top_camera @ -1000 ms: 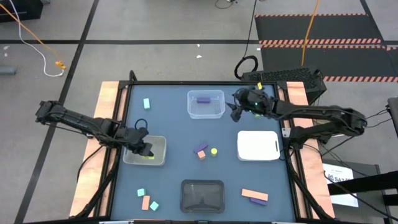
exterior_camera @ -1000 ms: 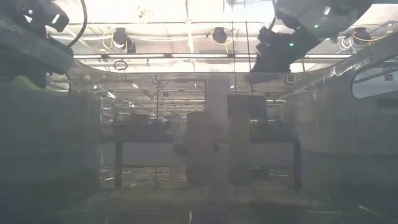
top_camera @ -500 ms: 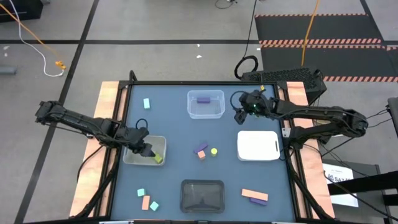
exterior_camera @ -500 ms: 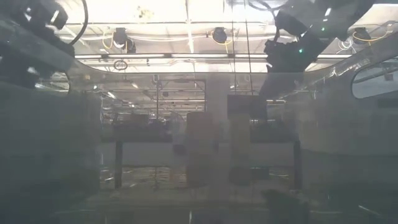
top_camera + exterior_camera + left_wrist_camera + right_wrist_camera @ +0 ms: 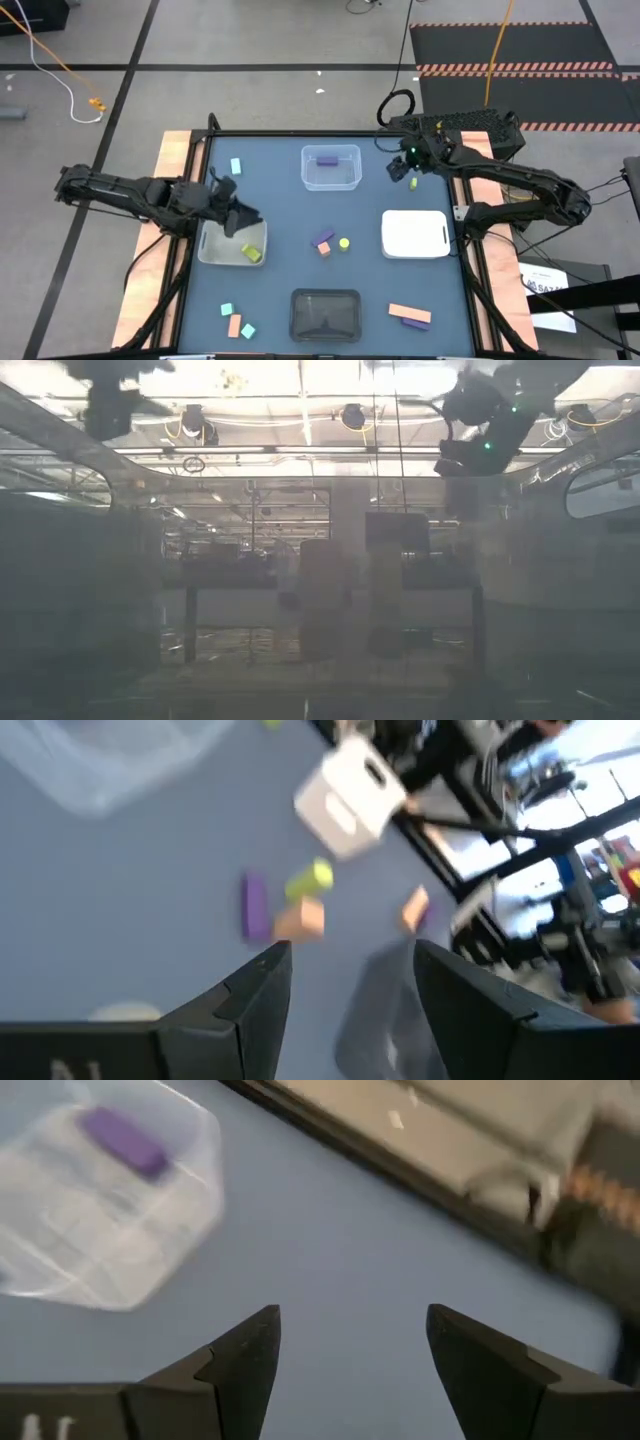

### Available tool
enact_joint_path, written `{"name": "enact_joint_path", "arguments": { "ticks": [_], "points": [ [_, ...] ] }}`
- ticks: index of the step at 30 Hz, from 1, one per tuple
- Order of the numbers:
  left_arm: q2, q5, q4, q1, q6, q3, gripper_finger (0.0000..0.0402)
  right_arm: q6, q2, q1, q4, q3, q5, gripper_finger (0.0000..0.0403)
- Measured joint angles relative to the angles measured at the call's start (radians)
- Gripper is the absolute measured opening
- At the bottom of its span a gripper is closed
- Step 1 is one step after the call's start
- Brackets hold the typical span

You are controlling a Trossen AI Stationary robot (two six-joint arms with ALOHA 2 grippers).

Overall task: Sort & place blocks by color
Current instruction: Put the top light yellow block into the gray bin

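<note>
At the near edge of the counter (image 5: 280, 200), two cyan blocks (image 5: 227, 310) and a salmon block (image 5: 234, 326) in a loose cluster, a black tray (image 5: 325, 313) beside them, then a salmon bar (image 5: 408, 312) touching a purple bar (image 5: 414, 321). Farther in, a translucent tray (image 5: 215, 258) with one yellow-green block (image 5: 250, 254) in its corner; above its far rim, the left fingers (image 5: 255, 990), spread well apart and holding nothing. At mid-counter, a purple block (image 5: 322, 239), a salmon cube (image 5: 324, 250) and a yellow-green piece (image 5: 343, 243) bunched close together, with a white tray (image 5: 414, 234) off to one side. Toward the far edge, a lone cyan block (image 5: 236, 166), a clear tray (image 5: 331, 185) with a second purple bar (image 5: 326, 159) inside, and the right fingers (image 5: 240, 1355), wide open and empty, hovering near that tray. Probably light, stiff and smooth-faced, judging by the small painted wood: no fear of crushing, some chance of sliding or twisting on the counter if nudged. Best taken across two flat opposite faces, bars across the short width near the middle; in the bunched trio and the touching bars, little room for a finger between neighbours, so approach from the free sides.
</note>
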Motion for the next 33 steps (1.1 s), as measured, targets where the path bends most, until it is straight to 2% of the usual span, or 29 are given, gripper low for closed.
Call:
{"name": "enact_joint_path", "arguments": {
  "ticks": [3,6,11,16,25,33],
  "points": [
    [0.000,-0.066,0.028,0.016,0.068,0.003,0.0212,0.157,0.002,-0.039,-0.128,-0.001,-0.071,0.0242],
    [0.000,-0.135,0.041,0.045,0.143,0.003,0.0212,0.296,0.002,-0.051,-0.199,-0.001,-0.094,0.0242],
    [0.000,-0.169,0.042,0.096,0.290,0.003,0.0212,0.377,0.025,-0.049,-0.215,-0.001,-0.094,0.0242],
    [0.000,-0.169,0.041,0.125,0.355,0.003,0.0212,0.427,0.116,-0.049,-0.232,-0.001,-0.094,0.0242],
    [0.000,-0.169,0.041,0.141,0.363,0.003,0.0212,0.423,0.270,-0.049,-0.233,-0.002,-0.088,0.0240],
    [0.000,-0.169,0.042,0.141,0.442,0.003,0.0212,0.409,0.342,-0.049,-0.227,-0.002,-0.060,0.0191]
  ]
}}
